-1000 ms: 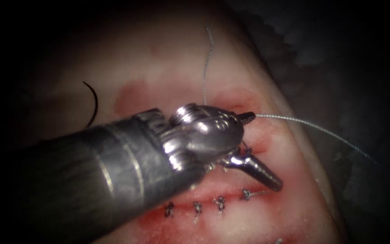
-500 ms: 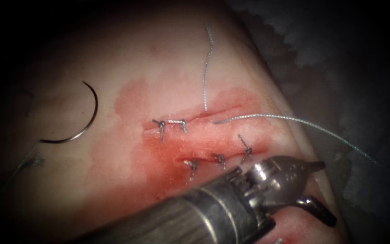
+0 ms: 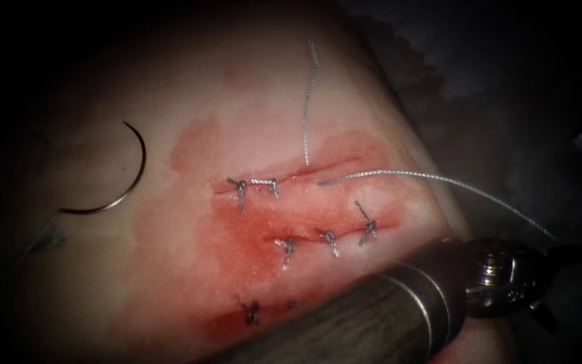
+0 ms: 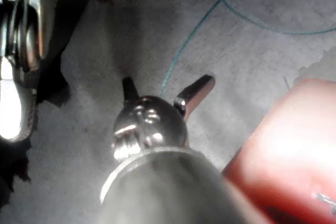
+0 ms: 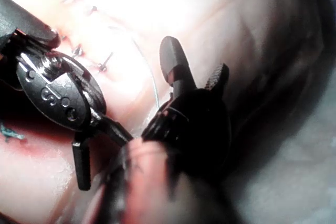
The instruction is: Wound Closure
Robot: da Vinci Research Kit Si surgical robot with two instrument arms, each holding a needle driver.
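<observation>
The left hand point(image 3: 562, 283) sits at about five o'clock from the cut, past the tissue's edge. Its two jaws are spread wide and hold nothing. The left wrist view point(image 4: 167, 85) shows the same open fork over grey cloth point(image 4: 273, 66), with a strand of thread point(image 4: 178, 56) running just beyond it, not gripped. The right hand point(image 5: 197, 69) is also spread and empty, close beside the left hand in the right wrist view.

Out from there, the tissue point(image 3: 237, 87) carries a cut point(image 3: 304, 172) with knotted stitches point(image 3: 257, 183) along it and a second stitched row point(image 3: 329, 237) nearer the tools, amid red fluid point(image 3: 250, 249). One loose thread piece point(image 3: 308, 101) runs from the cut towards twelve o'clock, and another point(image 3: 439, 179) trails off towards three o'clock.

The needle point(image 3: 133, 178) lies free on the tissue surface at nine o'clock, well left of the cut, not in the tissue, with its thread tail point(image 3: 42, 239) trailing towards seven o'clock.
</observation>
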